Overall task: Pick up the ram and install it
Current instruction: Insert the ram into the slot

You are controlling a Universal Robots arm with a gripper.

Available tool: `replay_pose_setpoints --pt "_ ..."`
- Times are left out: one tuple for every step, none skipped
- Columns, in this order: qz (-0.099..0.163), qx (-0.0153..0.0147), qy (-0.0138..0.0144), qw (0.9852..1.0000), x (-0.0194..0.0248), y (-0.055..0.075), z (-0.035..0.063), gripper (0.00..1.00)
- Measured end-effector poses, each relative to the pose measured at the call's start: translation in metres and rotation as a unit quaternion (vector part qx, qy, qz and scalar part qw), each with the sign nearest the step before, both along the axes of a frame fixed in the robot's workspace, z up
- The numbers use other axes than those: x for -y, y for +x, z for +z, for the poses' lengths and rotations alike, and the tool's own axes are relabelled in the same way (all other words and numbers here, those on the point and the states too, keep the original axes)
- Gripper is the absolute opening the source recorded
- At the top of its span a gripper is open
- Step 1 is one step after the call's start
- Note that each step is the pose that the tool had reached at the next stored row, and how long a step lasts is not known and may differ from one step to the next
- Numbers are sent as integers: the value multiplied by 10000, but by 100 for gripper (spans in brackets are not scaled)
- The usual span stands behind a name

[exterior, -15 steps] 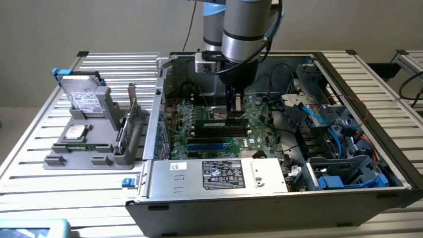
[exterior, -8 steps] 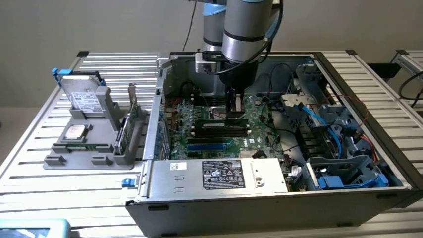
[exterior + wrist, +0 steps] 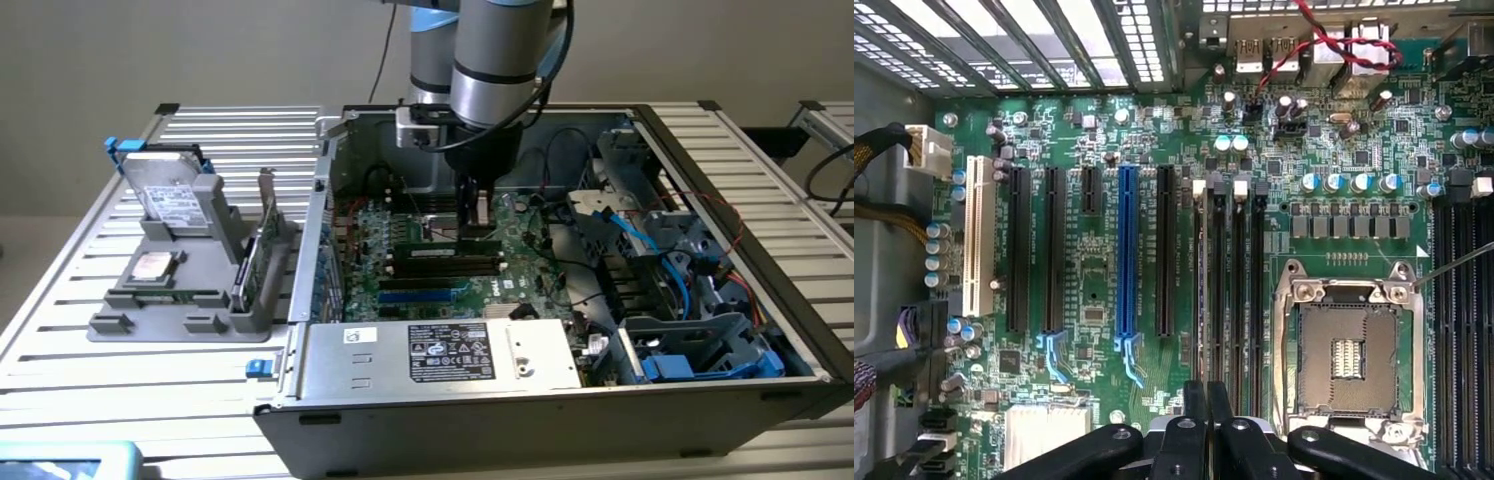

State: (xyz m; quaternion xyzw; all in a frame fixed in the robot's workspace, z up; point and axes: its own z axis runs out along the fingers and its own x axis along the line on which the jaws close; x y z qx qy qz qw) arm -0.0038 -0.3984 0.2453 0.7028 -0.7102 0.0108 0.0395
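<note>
While the arm reaches down into an open computer case [image 3: 561, 425], its gripper [image 3: 474, 228] sits low over the green motherboard [image 3: 367, 290]. Its two fingers [image 3: 1195, 420] are drawn almost together, pinching the top edge of the ram [image 3: 438, 244], which stands edge-up in a black memory slot near the empty processor socket [image 3: 1346, 355]. A hard drive [image 3: 171, 195] rests outside the case.

Even soft light; glare thru slats [image 3: 1069, 45]; shadows faint.

We found the holder [image 3: 160, 325] on the table [image 3: 54, 330], at the exterior view's left of the computer case [image 3: 400, 420]; inside, the gripper [image 3: 474, 230] hung over the motherboard [image 3: 367, 290]
</note>
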Motion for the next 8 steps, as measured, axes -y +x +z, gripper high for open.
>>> replay_pose_setpoints --pt "3 0 -5 10000 0 1 -4 12" --pt "5 -1 -16 10000 0 1 -5 12" --pt "7 -4 -25 10000 0 1 -7 12" --pt "8 -12 -32 10000 0 1 -8 12" --pt "10 -25 -35 10000 0 1 -7 12" --pt "9 -26 -34 10000 0 0 -7 12" --pt "9 -27 -35 10000 1 0 -7 12" --pt "9 -27 -34 10000 1 0 -8 12"
